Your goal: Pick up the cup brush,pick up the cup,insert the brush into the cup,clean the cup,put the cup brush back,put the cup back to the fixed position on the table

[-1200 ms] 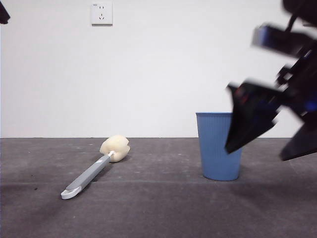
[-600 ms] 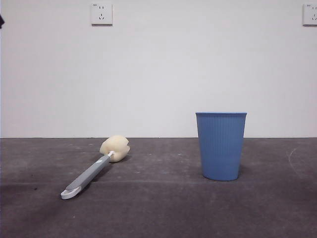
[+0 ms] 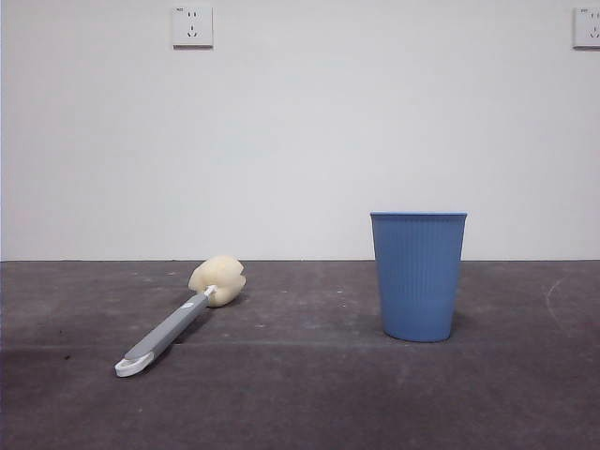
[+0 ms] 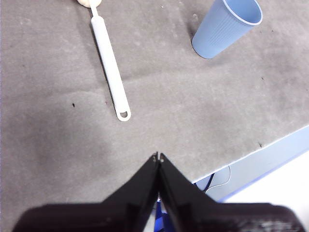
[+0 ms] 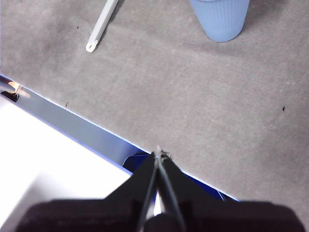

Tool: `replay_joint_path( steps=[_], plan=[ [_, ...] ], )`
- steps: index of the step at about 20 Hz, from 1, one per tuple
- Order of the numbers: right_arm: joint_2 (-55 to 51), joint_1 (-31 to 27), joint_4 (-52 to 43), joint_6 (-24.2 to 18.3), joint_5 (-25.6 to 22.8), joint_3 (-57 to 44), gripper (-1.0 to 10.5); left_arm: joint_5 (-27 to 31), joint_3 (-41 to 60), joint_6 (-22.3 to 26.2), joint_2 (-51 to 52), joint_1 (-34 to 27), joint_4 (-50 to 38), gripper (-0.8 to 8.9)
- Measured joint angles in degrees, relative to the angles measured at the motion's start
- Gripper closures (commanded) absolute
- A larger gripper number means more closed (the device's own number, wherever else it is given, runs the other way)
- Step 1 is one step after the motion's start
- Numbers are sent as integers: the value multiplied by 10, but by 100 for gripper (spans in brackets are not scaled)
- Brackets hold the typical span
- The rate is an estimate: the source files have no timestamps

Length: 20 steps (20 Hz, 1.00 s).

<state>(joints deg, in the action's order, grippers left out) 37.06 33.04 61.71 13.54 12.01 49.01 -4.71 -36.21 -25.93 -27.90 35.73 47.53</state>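
The cup brush (image 3: 178,323) lies flat on the table (image 3: 300,394) at the left, its cream sponge head farther back and its white looped end nearer. It also shows in the left wrist view (image 4: 110,63) and partly in the right wrist view (image 5: 101,26). The blue ribbed cup (image 3: 418,275) stands upright at the right, also in the left wrist view (image 4: 227,26) and the right wrist view (image 5: 221,18). My left gripper (image 4: 158,157) is shut and empty, high above the table's near edge. My right gripper (image 5: 158,153) is shut and empty, also above the near edge.
A white wall with two power sockets (image 3: 192,25) stands behind the table. The table's near edge (image 4: 251,159) shows in both wrist views, with a cable below it.
A dark arm that was beside the cup at the right one second ago has left the front view. The black tip at the top left corner is also gone. The cup and brush have not moved.
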Motion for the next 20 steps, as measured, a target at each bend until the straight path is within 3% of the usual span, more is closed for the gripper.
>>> replay_joint_path(
  steps=[16,18,20],
  plan=[
    [0,0,0,0,-2,0,943,5,0,3,0,0,0,817],
    [0,0,0,0,-2,0,943,52,0,34,0,0,-15,817],
    [0,0,0,0,-2,0,943,136,2,92,0,-3,-112,817]
  ],
)
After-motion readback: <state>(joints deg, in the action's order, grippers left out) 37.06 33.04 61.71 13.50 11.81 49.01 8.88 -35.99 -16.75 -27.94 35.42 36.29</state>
